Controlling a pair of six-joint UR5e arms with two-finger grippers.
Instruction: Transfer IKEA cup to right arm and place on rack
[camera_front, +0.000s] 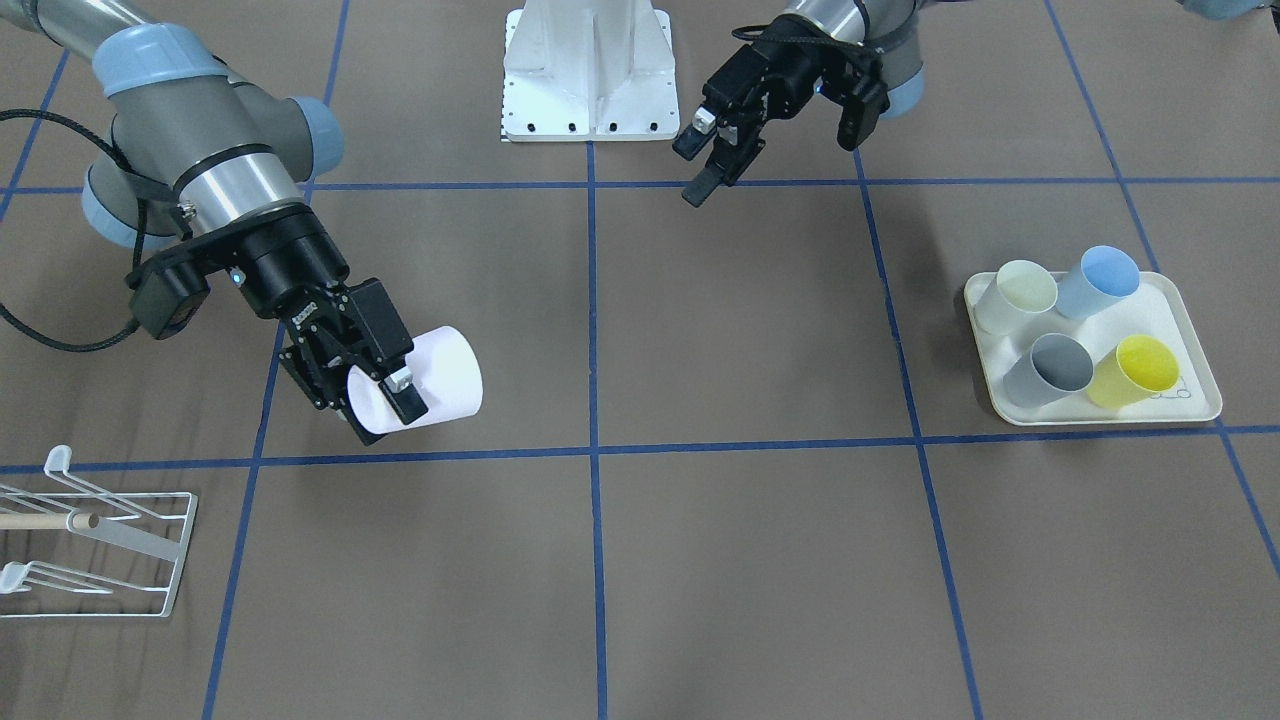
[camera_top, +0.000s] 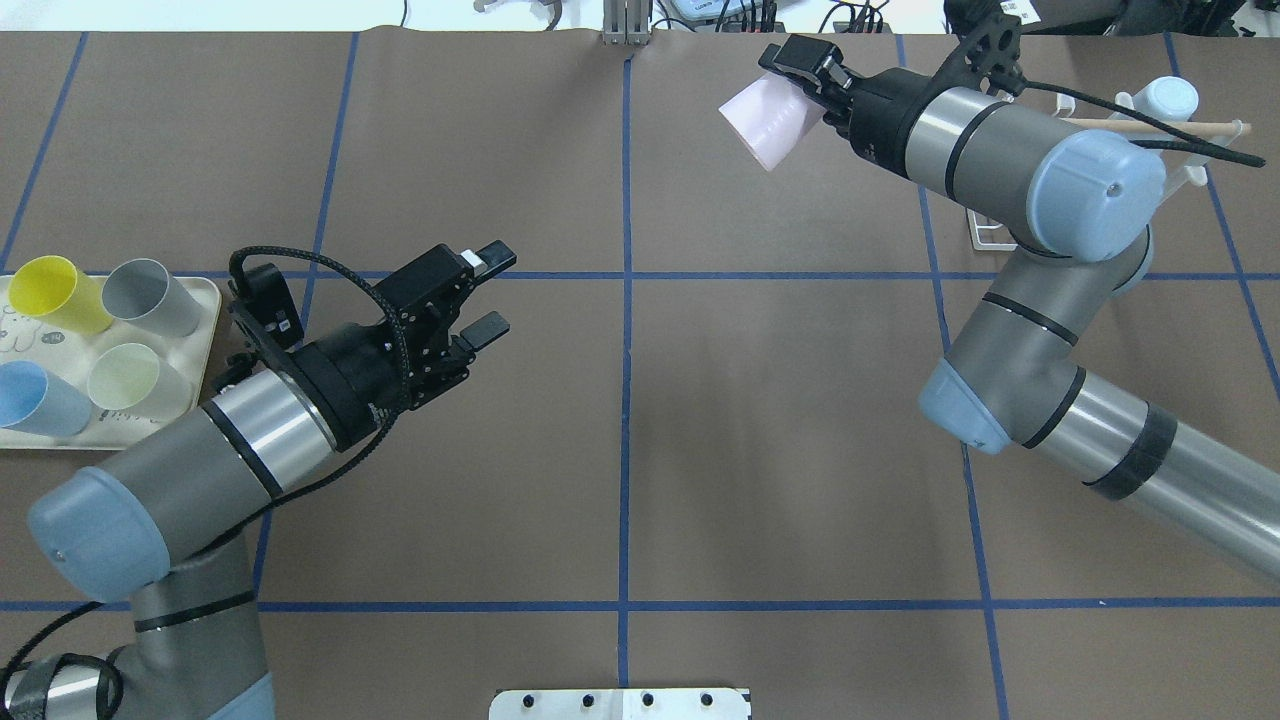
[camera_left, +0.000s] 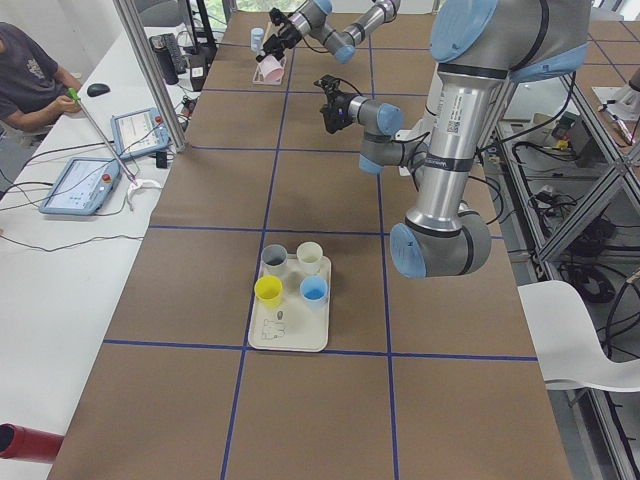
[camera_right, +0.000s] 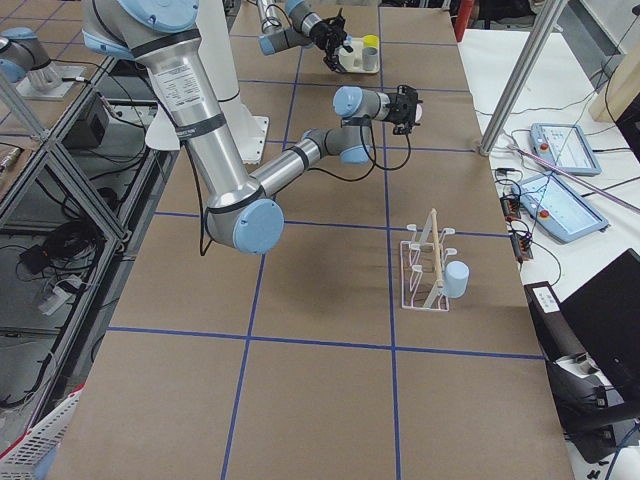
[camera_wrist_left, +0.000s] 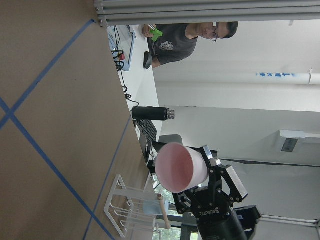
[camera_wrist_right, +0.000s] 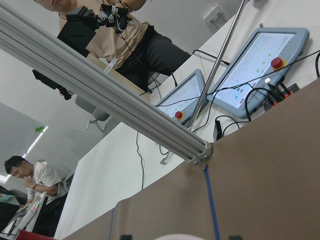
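One cup's made it across: the right tool (camera_front: 385, 405) is clamped on the pale pink IKEA cup (camera_front: 445, 372), held on its side above the tabletop (camera_front: 760, 330), mouth pointing toward the middle. Meanwhile the left tool (camera_front: 702, 160) hangs spread wide, holding nothing. Behind the cup's base, well apart, sits the rack (camera_front: 120, 545), so that smooth tapered plastic probably needs swinging round onto a thin wire prong
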